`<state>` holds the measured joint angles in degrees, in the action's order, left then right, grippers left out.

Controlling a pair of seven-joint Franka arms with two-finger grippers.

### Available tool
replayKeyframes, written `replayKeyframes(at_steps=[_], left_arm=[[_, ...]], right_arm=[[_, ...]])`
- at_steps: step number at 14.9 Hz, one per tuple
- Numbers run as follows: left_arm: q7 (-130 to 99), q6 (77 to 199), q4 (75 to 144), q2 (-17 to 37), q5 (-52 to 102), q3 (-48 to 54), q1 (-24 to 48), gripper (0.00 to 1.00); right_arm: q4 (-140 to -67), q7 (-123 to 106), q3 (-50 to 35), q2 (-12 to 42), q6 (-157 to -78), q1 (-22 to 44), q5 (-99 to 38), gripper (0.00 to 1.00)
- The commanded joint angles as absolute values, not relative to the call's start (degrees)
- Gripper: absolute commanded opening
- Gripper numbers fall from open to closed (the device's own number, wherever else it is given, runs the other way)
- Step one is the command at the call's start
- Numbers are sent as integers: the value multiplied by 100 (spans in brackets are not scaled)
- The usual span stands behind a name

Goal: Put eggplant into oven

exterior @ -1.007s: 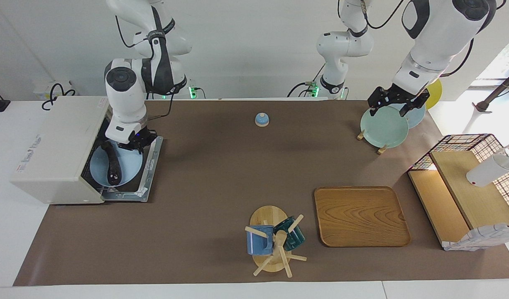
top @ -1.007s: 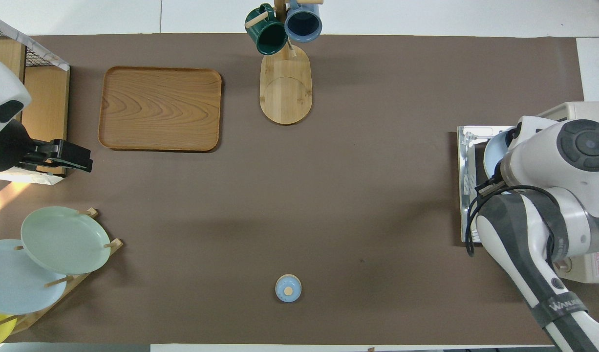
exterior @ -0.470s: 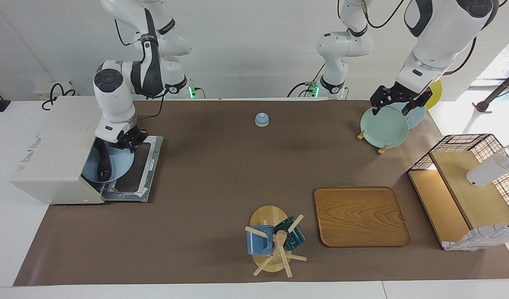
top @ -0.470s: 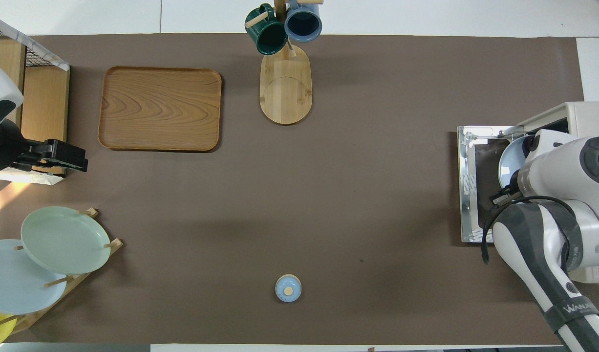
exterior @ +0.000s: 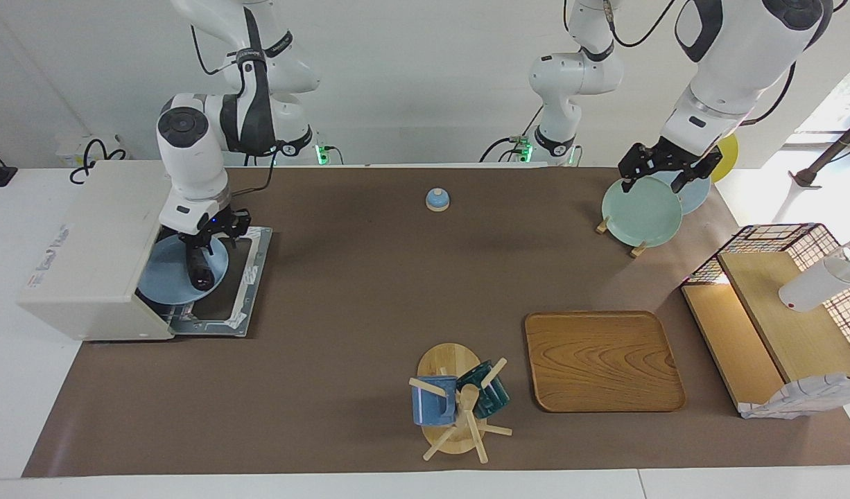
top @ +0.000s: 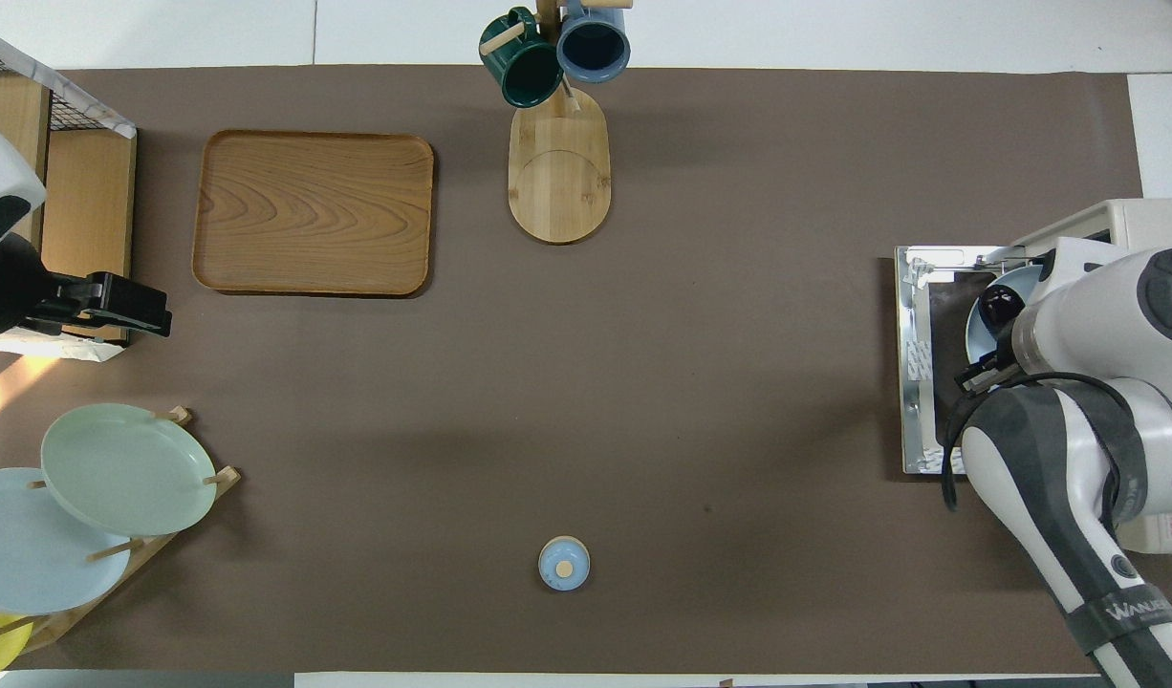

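The off-white oven (exterior: 92, 242) stands at the right arm's end of the table, its door (exterior: 248, 277) folded down flat. A light blue plate (exterior: 158, 277) lies half inside the oven's mouth. The dark eggplant (exterior: 200, 270) lies on the plate's door-side part; its end also shows in the overhead view (top: 998, 304). My right gripper (exterior: 206, 242) is directly over the eggplant's robot-side end and hides it. My left gripper (exterior: 652, 184) is open and empty, raised beside the plate rack, where the left arm waits.
A plate rack with a green plate (exterior: 641, 211) and a blue one stands at the left arm's end. A small blue bell (exterior: 437, 199), a mug tree (exterior: 456, 405), a wooden tray (exterior: 602, 360) and a wire shelf (exterior: 778, 319) are also on the table.
The right gripper carried the plate with the eggplant deeper into the oven's mouth, then shifted back toward the door. The eggplant now lies nearer the door on the plate. The left arm barely moved.
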<state>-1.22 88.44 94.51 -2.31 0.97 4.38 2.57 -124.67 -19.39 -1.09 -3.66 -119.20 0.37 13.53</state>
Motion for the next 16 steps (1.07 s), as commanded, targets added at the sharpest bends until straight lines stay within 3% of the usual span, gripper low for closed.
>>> replayKeyframes(at_steps=[1,2,3,5,16], left_arm=[[-97,8824,9536,-316,-26,492,185,100],[-97,8824,9536,-316,-26,492,185,100],[-97,8824,9536,-316,-26,492,185,100],[-97,8824,9536,-316,-26,492,185,100],[-97,8816,9536,-316,-26,492,185,100]], right_arm=[[-12322,-1093,-176,-159,-12153,377,1371,14],[-12383,-803,-176,16,-12364,474,1371,3],[-12462,-504,-176,209,-12601,483,1371,0],[-12682,-335,-167,386,-13077,475,1371,0],[-13017,141,-176,650,-13333,246,1362,0]])
